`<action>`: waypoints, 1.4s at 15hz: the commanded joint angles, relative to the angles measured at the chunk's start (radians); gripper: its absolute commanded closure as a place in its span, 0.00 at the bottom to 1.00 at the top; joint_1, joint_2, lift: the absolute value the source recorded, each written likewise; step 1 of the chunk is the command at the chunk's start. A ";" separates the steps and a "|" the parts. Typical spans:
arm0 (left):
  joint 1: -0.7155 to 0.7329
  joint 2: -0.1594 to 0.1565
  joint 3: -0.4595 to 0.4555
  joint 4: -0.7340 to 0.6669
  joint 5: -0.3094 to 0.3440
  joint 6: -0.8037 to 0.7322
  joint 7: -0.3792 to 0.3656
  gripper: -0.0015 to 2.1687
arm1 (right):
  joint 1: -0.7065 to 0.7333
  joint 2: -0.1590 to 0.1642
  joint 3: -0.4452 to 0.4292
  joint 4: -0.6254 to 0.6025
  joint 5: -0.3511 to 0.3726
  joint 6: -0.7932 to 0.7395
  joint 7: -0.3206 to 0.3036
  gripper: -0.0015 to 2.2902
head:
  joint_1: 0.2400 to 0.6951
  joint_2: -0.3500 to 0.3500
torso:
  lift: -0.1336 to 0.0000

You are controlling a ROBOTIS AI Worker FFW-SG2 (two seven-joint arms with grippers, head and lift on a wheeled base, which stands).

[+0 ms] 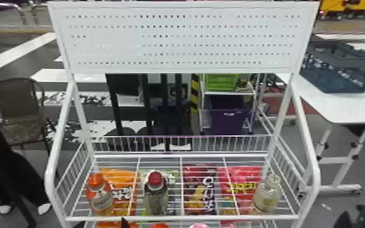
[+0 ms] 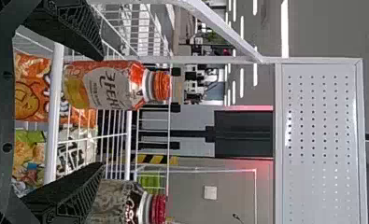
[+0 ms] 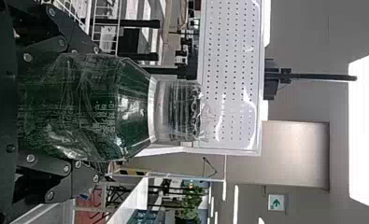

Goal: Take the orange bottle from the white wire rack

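The robot's left tool is held low in front, black fingers spread wide; its right tool, well off to the right, grips something.

three top-shelf bottles, four snack bags

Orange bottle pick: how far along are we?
Done so far: left gripper is at the front of the white wire rack, fingers open.
In hand: the approach, by the look of it. The orange bottle appears between the fingers, nearer one, but isn't gripped. Right gripper holds a separate dark green bottle.
Left: grip and lift; the orange bottle stands on the rack.
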 commanded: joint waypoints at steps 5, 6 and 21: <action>-0.199 -0.007 0.007 0.284 0.041 -0.119 -0.020 0.04 | 0.024 0.001 -0.020 -0.007 -0.002 -0.009 0.000 0.40 | 0.57 0.50 | 1.00; -0.227 -0.005 0.007 0.307 0.055 -0.119 -0.031 0.04 | 0.027 0.001 -0.020 -0.011 -0.002 -0.009 0.000 0.40 | 0.57 0.50 | 1.00; -0.224 0.019 0.027 0.161 0.121 0.023 -0.103 0.99 | 0.029 0.001 -0.024 -0.027 0.005 0.009 0.000 0.40 | 0.57 0.50 | 1.00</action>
